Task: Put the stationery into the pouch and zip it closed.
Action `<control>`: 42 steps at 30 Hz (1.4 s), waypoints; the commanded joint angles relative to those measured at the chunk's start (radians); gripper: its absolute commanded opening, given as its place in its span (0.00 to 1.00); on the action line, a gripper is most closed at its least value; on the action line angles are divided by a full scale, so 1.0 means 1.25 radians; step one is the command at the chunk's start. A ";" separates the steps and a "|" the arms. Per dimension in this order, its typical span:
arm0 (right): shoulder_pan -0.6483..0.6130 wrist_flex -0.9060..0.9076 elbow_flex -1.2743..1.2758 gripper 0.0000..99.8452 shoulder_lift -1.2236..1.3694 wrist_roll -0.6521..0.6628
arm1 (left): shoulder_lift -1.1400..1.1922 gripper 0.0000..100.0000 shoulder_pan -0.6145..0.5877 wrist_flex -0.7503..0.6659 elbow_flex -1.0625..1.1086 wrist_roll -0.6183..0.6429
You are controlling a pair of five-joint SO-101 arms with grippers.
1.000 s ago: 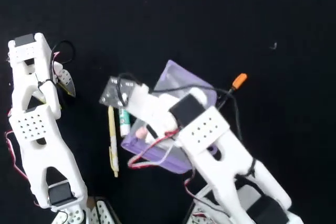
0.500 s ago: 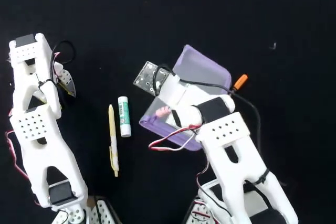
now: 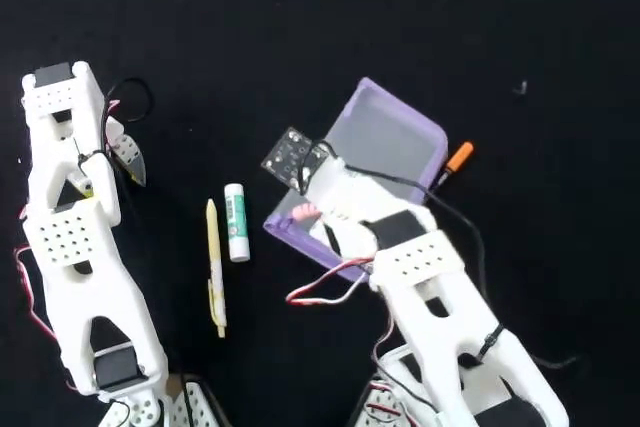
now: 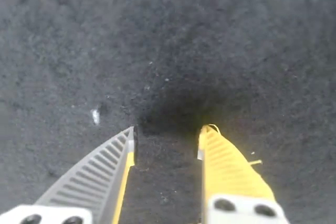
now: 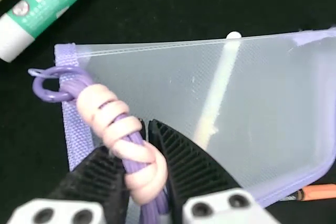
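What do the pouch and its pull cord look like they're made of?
Pouch: probably soft translucent plastic with a fine mesh weave; the dark table shows through. Its edge tape looks like woven purple fabric. Pull cord: smooth pink and purple strands, likely rubbery plastic.

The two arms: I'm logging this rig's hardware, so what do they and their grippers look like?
The left arm and right arm are blocky white plastic with perforated plates and black motor blocks. The right arm carries red wires and a black cable. The left gripper has one grey ribbed finger and one yellow finger; the right gripper has black ribbed fingers.
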 commanded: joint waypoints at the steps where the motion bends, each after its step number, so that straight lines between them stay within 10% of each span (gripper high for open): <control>1: 0.065 -0.038 0.003 0.01 -0.030 -0.006 | -0.006 0.21 0.060 0.000 -0.028 -0.075; 12: 0.113 -0.056 -0.008 0.01 -0.030 -0.061 | -0.053 0.21 0.155 0.001 -0.013 -0.160; 25: 0.114 -0.049 0.047 0.01 -0.209 -0.095 | -0.516 0.21 0.246 -0.009 0.299 -0.275; 42: 0.114 0.017 0.088 0.01 -0.375 -0.090 | -0.883 0.21 0.268 -0.422 0.852 -0.578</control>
